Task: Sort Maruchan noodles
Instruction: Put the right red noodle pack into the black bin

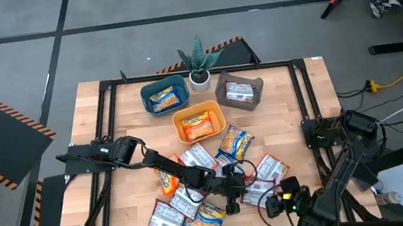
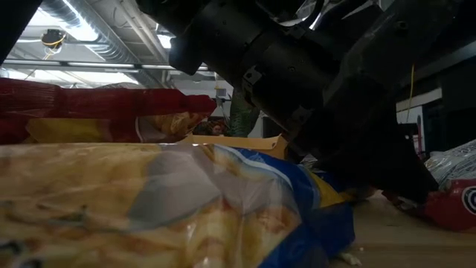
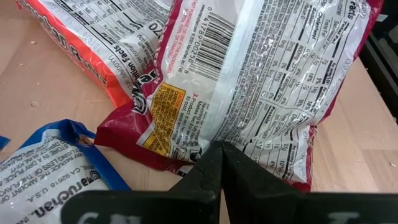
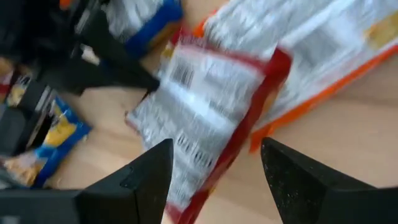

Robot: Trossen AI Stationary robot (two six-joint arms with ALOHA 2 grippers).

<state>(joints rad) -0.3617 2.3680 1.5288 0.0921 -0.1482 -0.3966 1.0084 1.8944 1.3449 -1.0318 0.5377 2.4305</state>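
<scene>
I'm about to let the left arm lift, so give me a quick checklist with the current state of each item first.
1. Left hand shut on the red-and-white packet: ok, fingers pinched together on its edge.
2. Only one packet pinched: cannot tell; an orange packet lies under its far edge.
3. Right hand clear of the lift: not ok, it is open and right above the same packet.
4. Bins ready: ok, the grey bin, orange bin and teal bin each hold a packet with room left.
5. Potted plant out of the way: ok, behind the bins.
</scene>
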